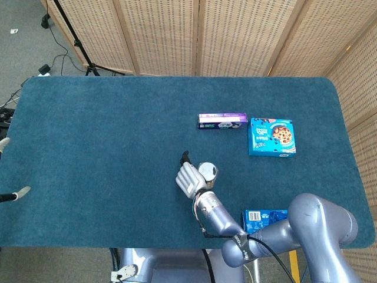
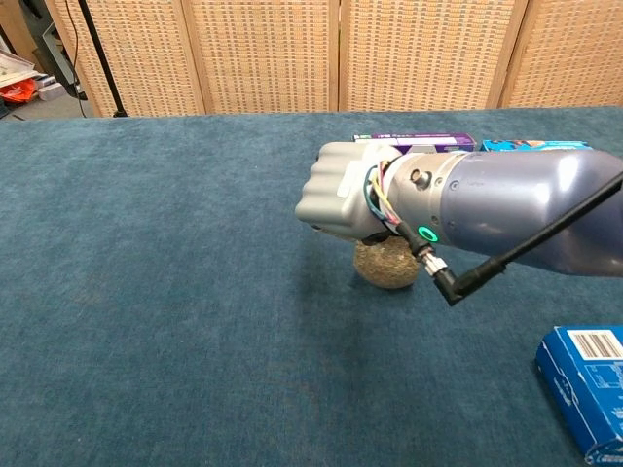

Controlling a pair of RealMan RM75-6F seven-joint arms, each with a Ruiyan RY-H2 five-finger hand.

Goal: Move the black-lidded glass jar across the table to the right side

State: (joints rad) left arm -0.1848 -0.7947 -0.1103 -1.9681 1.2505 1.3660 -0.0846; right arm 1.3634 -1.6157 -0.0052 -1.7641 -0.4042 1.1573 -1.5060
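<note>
The glass jar stands upright at the middle of the blue table, its lid pale from above. In the chest view only its speckled lower part shows under the hand. My right hand presses against the jar's left side, one dark finger pointing away from me. In the chest view the right hand shows its white back, with the fingers hidden behind it. Whether they wrap around the jar is hidden. My left hand shows only its fingertips, at the far left edge of the head view.
A purple box and a blue cookie box lie beyond the jar to the right. Another blue box sits at the near right edge, also the blue box in the chest view. My right forearm reaches in from the right.
</note>
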